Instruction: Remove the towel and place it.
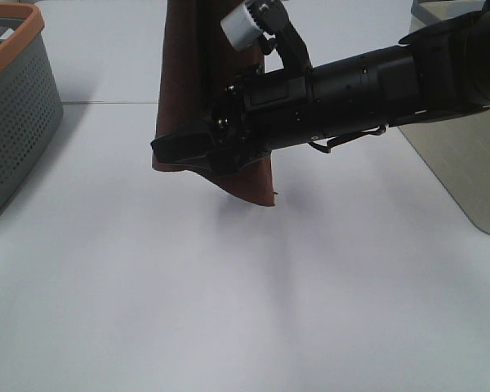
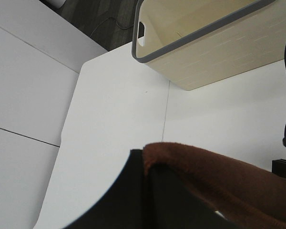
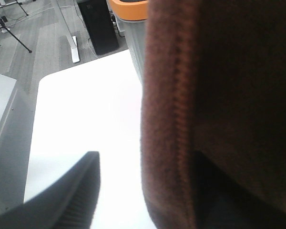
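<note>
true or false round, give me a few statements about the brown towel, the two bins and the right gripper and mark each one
1. The dark reddish-brown cloth towel hangs over the white table rather than lying flat on it. True.
2. The grey perforated basket with the orange rim stands on the right of the high view. False: the basket stands at the left edge.
3. The right gripper reaches across to the towel's lower part with its jaws apart. True.
4. The towel lies inside the beige bin with the grey rim. False: the towel hangs apart from the bin, over the table.
</note>
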Controlling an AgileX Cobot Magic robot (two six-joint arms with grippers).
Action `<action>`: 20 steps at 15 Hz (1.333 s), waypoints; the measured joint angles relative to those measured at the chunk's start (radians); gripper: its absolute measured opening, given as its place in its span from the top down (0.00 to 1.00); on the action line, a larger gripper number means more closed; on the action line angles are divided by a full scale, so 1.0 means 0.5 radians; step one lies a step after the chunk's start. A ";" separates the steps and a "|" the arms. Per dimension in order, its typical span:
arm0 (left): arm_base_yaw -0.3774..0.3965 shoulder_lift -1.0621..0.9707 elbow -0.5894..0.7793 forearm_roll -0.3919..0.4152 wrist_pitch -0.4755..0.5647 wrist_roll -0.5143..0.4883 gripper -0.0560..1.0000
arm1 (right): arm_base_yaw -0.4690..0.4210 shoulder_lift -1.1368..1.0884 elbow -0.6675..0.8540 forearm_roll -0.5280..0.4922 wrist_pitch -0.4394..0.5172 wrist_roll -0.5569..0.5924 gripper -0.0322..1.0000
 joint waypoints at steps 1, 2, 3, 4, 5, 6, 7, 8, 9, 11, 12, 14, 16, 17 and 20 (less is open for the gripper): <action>0.000 0.000 0.000 0.004 0.000 0.000 0.95 | 0.000 0.000 0.000 0.000 -0.004 0.000 0.57; 0.000 0.000 0.000 0.004 0.000 0.000 0.95 | 0.000 0.000 0.000 0.004 -0.006 -0.002 0.64; 0.000 0.000 0.000 0.004 0.000 0.000 0.95 | 0.000 0.000 0.000 0.004 -0.010 -0.006 0.69; 0.000 0.000 0.000 0.004 0.000 0.000 0.95 | 0.000 0.000 0.000 0.004 -0.016 -0.008 0.76; 0.000 0.000 0.000 0.004 0.000 0.000 0.95 | 0.000 0.000 0.000 0.004 -0.016 -0.008 0.83; 0.000 0.000 0.000 0.004 0.000 0.000 0.95 | 0.000 0.000 0.000 0.004 -0.018 -0.008 0.88; 0.000 0.000 0.000 0.004 0.000 0.000 0.95 | 0.000 0.000 0.000 0.004 -0.024 -0.008 0.97; 0.000 0.002 0.000 0.006 0.034 -0.018 0.95 | 0.000 -0.012 0.000 -0.034 -0.036 0.108 0.97; 0.000 0.012 0.000 0.034 0.066 -0.052 0.95 | 0.000 -0.046 0.000 -0.164 -0.046 0.258 0.97; 0.016 0.052 0.000 0.264 0.120 -0.270 0.95 | 0.000 -0.212 0.000 -0.536 -0.090 0.620 0.97; 0.034 0.078 0.000 0.440 0.120 -0.422 0.95 | 0.000 -0.314 0.000 -0.790 -0.132 0.812 0.97; 0.046 0.094 0.000 0.738 0.130 -0.712 0.95 | 0.000 -0.528 0.000 -1.328 -0.242 1.230 0.97; 0.046 0.090 0.000 0.852 0.168 -0.942 0.95 | 0.000 -0.636 0.000 -1.704 -0.330 1.522 0.97; 0.046 0.090 0.000 0.884 0.258 -1.088 0.95 | 0.000 -0.694 0.000 -1.944 -0.388 1.696 0.97; 0.046 0.118 0.018 1.020 0.390 -1.284 0.95 | 0.000 -0.682 -0.036 -2.430 -0.604 1.902 0.97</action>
